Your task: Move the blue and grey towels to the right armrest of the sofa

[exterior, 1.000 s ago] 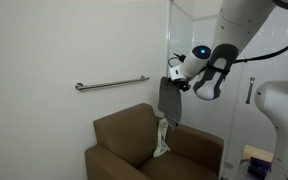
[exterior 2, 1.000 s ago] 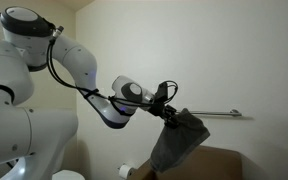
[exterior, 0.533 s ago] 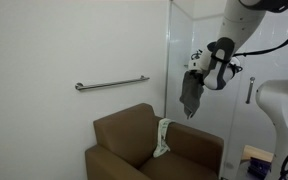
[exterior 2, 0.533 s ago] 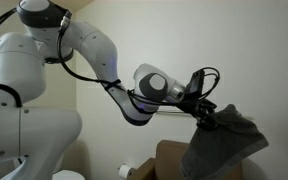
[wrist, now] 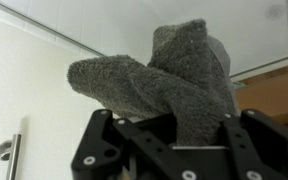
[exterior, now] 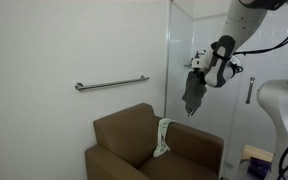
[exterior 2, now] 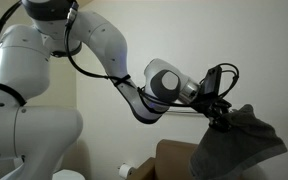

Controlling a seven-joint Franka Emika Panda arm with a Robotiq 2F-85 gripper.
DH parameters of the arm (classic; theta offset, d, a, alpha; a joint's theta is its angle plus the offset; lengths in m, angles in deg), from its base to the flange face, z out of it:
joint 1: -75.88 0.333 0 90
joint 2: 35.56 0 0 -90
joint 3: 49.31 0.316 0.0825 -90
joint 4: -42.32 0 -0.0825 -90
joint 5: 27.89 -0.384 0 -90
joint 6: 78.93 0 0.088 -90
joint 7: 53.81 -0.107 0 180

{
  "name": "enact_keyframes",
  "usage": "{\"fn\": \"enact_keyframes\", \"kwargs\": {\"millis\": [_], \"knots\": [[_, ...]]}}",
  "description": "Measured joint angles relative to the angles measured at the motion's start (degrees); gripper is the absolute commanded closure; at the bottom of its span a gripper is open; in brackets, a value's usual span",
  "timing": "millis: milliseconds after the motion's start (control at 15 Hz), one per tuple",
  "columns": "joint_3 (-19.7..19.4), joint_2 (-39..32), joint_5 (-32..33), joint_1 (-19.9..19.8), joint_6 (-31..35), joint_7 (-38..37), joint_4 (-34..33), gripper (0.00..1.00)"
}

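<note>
My gripper (exterior: pixel 199 72) is shut on the grey towel (exterior: pixel 192 93), which hangs from it in the air above the brown sofa (exterior: pixel 134 145). The towel also shows in an exterior view (exterior 2: pixel 239 145) hanging from the gripper (exterior 2: pixel 222 112), and it fills the wrist view (wrist: pixel 169 80) between the jaws. A pale towel (exterior: pixel 163 137) with a light edge is draped over the sofa's armrest, below and left of the held towel. I cannot tell its colour for sure. The sofa's armrests are partly cut off.
A metal grab bar (exterior: pixel 111 83) is fixed to the white wall above the sofa. A glass partition (exterior: pixel 182 40) stands behind the gripper. The robot's white base (exterior: pixel 282 110) is at the right. A toilet roll (exterior 2: pixel 127 170) sits low in an exterior view.
The gripper has carried the grey towel up and to the right, away from the sofa's backrest. In the last half second it has moved only a little.
</note>
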Motion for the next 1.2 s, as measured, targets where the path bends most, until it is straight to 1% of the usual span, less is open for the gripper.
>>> {"fn": "enact_keyframes", "kwargs": {"millis": [200,333,467,533,667,800,1067,1200], "knots": [[0.1,0.1,0.0,0.0,-0.1,-0.1,0.0,0.98],[1.0,1.0,0.0,-0.7,-1.3,-0.1,-0.6,0.98],[3.4,3.1,0.0,-2.8,-4.0,-0.1,-2.6,0.98],[5.3,4.6,0.0,-4.7,-5.5,-0.1,-3.9,0.98],[10.2,7.7,0.0,-9.3,-9.1,0.0,-6.8,0.98],[16.2,10.9,0.1,-14.9,-13.4,0.0,-9.7,0.98],[30.4,15.4,0.0,-26.8,-21.1,0.0,-12.7,0.98],[39.1,15.8,0.1,-34.3,-23.6,-0.6,-13.3,0.97]]}}
